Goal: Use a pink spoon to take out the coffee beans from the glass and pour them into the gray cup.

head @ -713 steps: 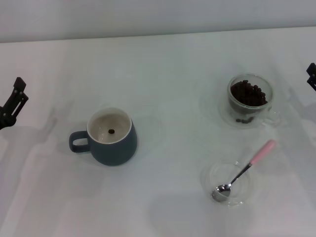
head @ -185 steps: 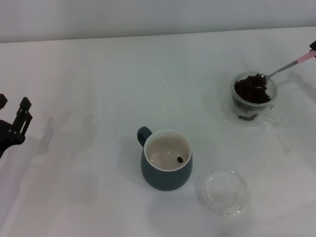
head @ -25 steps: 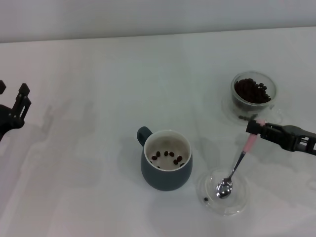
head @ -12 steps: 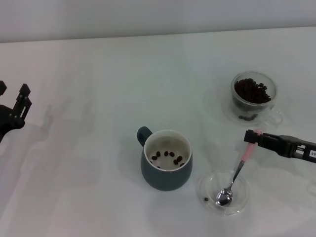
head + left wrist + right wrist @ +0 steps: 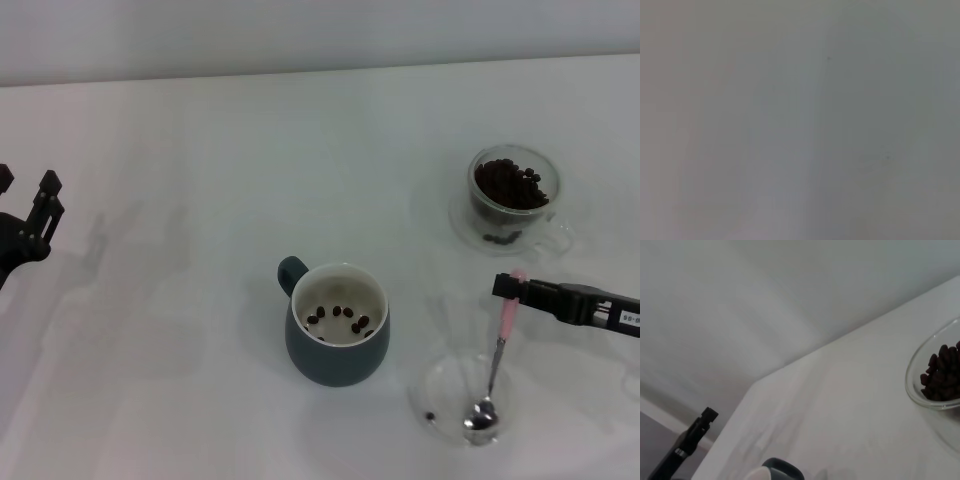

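Pink spoon (image 5: pixel 497 365): handle tip clamped in right gripper (image 5: pixel 505 287) fingers, bowl resting in dish (image 5: pixel 440 385) beside gray cup (image 5: pixel 337 325). Note left gripper (image 5: pixel 25 225) parked far left, fingers apart.

We count one squat blue-gray ceramic mug (image 5: pixel 337 325) holding about seven dark brown coffee beans (image 5: pixel 339 317), one clear double-walled glass cup (image 5: pixel 512 197) heaped with uncountable beans, one pink-handled metal teaspoon (image 5: pixel 495 359), one shallow clear glass dish (image 5: pixel 447 396) and two black grippers.
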Available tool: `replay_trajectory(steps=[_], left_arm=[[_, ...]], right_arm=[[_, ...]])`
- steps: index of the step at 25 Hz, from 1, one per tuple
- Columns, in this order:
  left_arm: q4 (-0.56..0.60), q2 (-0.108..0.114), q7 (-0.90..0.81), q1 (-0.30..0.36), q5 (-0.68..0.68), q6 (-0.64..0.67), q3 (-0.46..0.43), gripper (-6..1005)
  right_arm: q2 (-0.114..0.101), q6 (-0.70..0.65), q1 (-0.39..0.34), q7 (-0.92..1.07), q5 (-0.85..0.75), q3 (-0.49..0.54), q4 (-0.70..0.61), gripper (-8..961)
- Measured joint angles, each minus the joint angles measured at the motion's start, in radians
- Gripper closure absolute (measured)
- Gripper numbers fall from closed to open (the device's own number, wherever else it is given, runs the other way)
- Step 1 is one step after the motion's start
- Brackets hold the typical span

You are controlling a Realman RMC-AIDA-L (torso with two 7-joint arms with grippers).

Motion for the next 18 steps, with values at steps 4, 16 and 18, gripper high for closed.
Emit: replay_trajectory(steps=[4, 16, 18], left_arm=[[0.000, -0.001, 0.000, 0.000, 0.000, 0.000, 0.000, 448], [0.000, -0.001, 0.000, 0.000, 0.000, 0.011, 0.000, 448], [0.000, -0.001, 0.000, 0.000, 0.000, 0.011, 0.000, 448]], right_arm=[[0.003, -0.003, 0.004, 0.000, -0.012, 0.001, 0.000, 754], [0.002, -0.007, 0.010, 0.009, -0.011, 0.009, -0.001, 752], [0.001, -0.007, 0.012, 0.010, -0.006, 0.013, -0.001, 752]])
